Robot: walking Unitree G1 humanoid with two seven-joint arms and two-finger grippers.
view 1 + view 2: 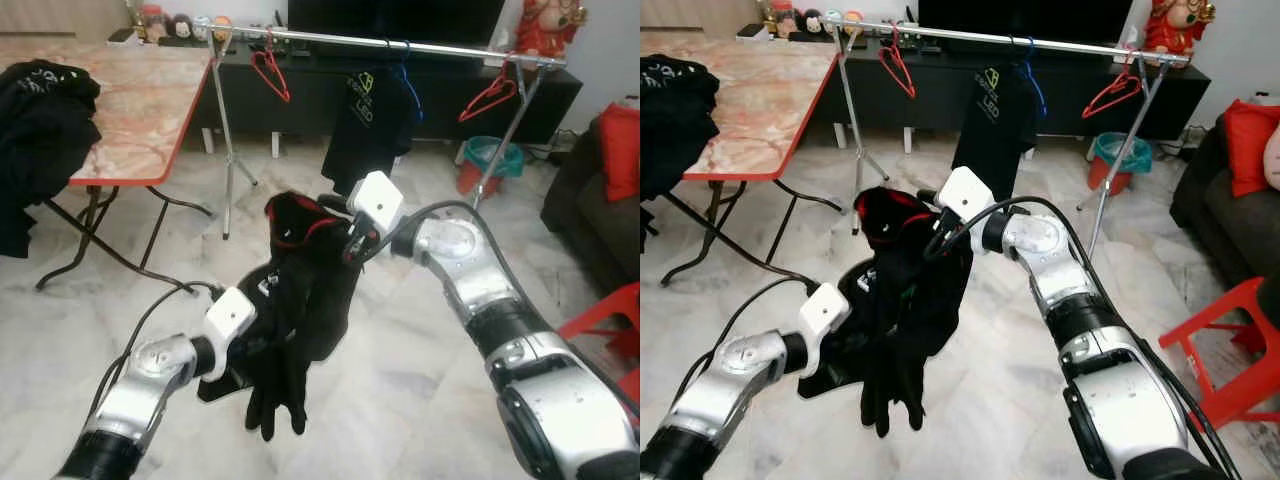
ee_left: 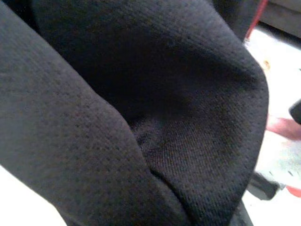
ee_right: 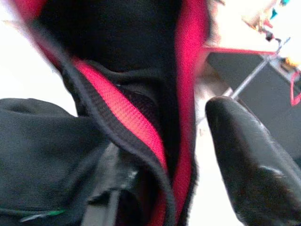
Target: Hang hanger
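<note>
A black garment [image 1: 300, 300] with a red-lined collar [image 1: 300, 215] hangs between my two arms over the floor. My right gripper [image 1: 340, 238] is up at the collar and open around its edge. In the right wrist view the red collar edge [image 3: 186, 94] runs between its fingers [image 3: 249, 160]. My left arm [image 1: 165, 362] reaches in from below, and its gripper is buried in the garment's lower folds [image 2: 141, 117]. Behind, a metal clothes rail [image 1: 400, 45] carries two bare red hangers [image 1: 272, 75] [image 1: 490, 97].
A black shirt [image 1: 372, 125] on a blue hanger hangs mid-rail. A folding table [image 1: 130, 110] with dark clothes [image 1: 40, 120] stands at the left. At the right are a teal bin [image 1: 493, 155], a dark sofa [image 1: 590, 215] and a red stool [image 1: 610, 320].
</note>
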